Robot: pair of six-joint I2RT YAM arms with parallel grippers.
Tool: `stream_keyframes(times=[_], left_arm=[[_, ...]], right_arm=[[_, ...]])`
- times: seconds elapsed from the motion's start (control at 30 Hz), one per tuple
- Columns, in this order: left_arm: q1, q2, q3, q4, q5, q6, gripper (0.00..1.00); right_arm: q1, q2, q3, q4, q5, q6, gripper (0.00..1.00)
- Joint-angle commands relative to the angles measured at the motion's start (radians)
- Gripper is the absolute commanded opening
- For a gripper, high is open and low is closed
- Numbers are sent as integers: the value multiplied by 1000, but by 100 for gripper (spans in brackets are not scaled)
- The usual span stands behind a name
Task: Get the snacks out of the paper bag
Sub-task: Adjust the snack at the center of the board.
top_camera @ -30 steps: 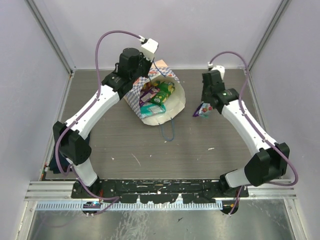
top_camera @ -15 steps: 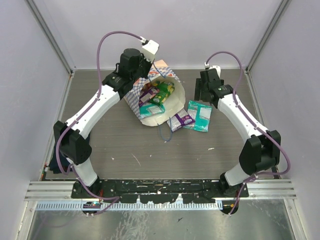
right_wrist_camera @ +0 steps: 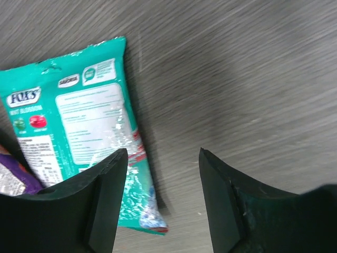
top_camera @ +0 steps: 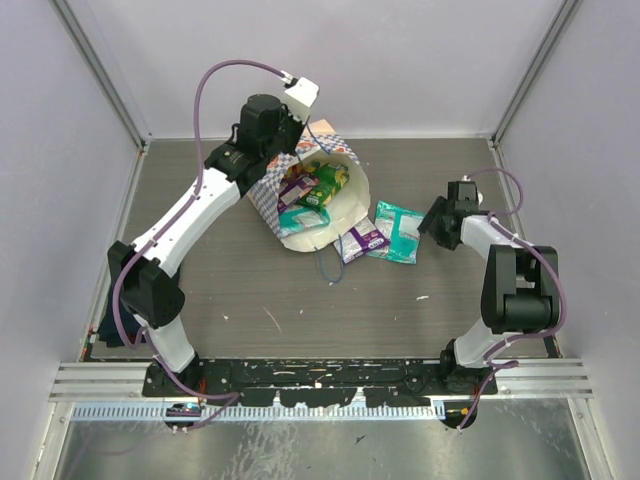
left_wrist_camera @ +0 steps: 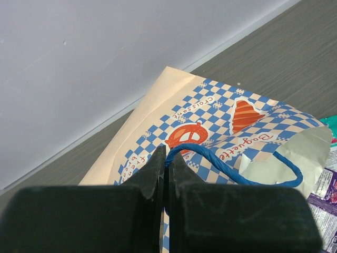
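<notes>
The paper bag (top_camera: 352, 208) is lying on its side at the far middle of the table (top_camera: 230, 280), its mouth facing near and right. In the left wrist view its blue-white checker side (left_wrist_camera: 210, 113) is showing an orange pretzel and cone with the words "Croissant" and "Baguette". The left gripper (left_wrist_camera: 167, 155) is pinching the blue cord handle (left_wrist_camera: 237, 171), its jaws pressed together on the cord at the bag's far rim. Several snacks (top_camera: 315, 187) in green, purple and teal are sitting inside the mouth.

Two more are lying on the table just right of the bag: a purple packet (top_camera: 362, 240) touching the bag's rim, and a teal packet (top_camera: 400, 232) partly under its right edge. The teal packet (right_wrist_camera: 89, 121) is showing its back, with a white "FOX'S" logo and a block of print too small to read. The right gripper (right_wrist_camera: 163, 153) is hovering with its jaws apart and nothing between them, just right of the teal packet.
</notes>
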Motion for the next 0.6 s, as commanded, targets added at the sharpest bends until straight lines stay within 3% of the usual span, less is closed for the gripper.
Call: stream_keyframes(times=[0.0,0.37,0.47,0.5,0.57], left_arm=[[10,-5,57,40,-14,24,0],[10,-8,57,34,-13,32,0],[10,-2,62,28,-14,36,0],[10,-2,64,29,-15,36,0],[9,0,67,28,-14,37,0]], right_arm=[[2,17,-71,220,-153,122,60],[-12,40,-305,561,-216,293,44],[-11,27,-348,644,-241,323,25],[-12,21,-350,650,-243,324,8],[-12,2,-335,639,-245,315,1]])
